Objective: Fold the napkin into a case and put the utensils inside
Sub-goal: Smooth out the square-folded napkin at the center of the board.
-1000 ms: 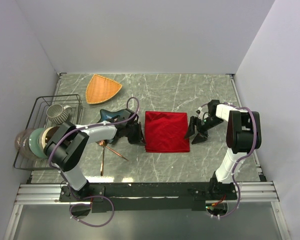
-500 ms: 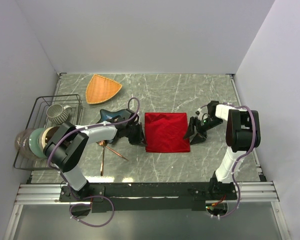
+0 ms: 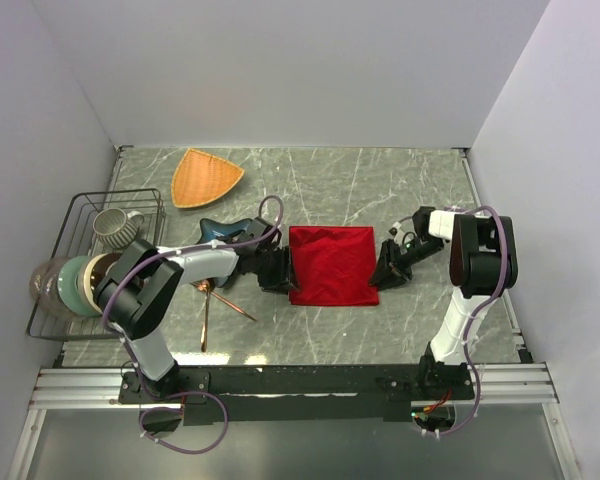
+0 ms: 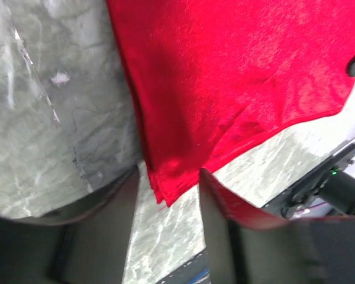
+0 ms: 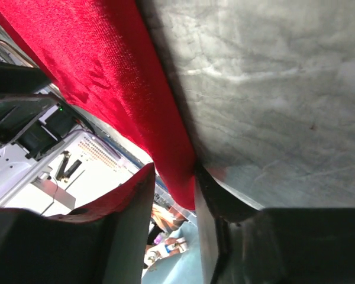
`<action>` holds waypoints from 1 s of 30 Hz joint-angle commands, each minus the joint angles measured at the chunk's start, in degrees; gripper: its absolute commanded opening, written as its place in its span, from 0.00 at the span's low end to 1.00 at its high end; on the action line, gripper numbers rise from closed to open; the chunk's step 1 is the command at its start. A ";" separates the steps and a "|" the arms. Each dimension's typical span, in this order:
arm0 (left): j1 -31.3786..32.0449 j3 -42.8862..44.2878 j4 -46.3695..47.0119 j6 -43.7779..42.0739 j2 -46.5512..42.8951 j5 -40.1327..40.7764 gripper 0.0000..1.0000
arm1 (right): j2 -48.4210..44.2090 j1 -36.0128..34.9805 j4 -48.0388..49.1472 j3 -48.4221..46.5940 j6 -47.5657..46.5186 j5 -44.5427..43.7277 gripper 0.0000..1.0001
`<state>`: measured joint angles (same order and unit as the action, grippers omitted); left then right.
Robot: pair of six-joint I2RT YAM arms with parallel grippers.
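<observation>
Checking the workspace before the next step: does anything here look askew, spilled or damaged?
Nothing spilled or damaged. The napkin lies flat and square. Only the utensils look untidy: they lie crossed on the table, left of the napkin.

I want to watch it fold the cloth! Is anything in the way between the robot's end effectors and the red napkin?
Nothing visible is in the way. The left end effector sits at the left side of the napkin and the right end effector at its right side. Each has a corner of the red cloth between its open fingers.
</observation>
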<state>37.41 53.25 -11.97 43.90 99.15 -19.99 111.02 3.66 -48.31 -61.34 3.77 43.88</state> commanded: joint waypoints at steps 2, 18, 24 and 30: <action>-0.23 1.50 -2.71 -3.20 -2.38 2.41 0.59 | 0.42 0.47 1.91 2.71 -0.61 -2.22 0.39; -7.08 13.52 11.51 -21.31 -16.37 -15.60 0.99 | -16.26 5.22 -1.97 -12.82 -5.27 5.69 1.00; -12.97 31.02 17.05 -26.22 -13.46 -17.18 0.99 | -21.10 1.79 8.30 -29.70 -4.04 4.36 1.00; -13.50 34.29 21.45 -14.16 -7.23 -19.70 0.99 | -19.12 3.36 51.95 -19.71 30.27 17.46 1.00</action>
<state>23.29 86.06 4.86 22.06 86.65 -33.76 88.38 5.30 -25.52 -86.83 10.22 49.25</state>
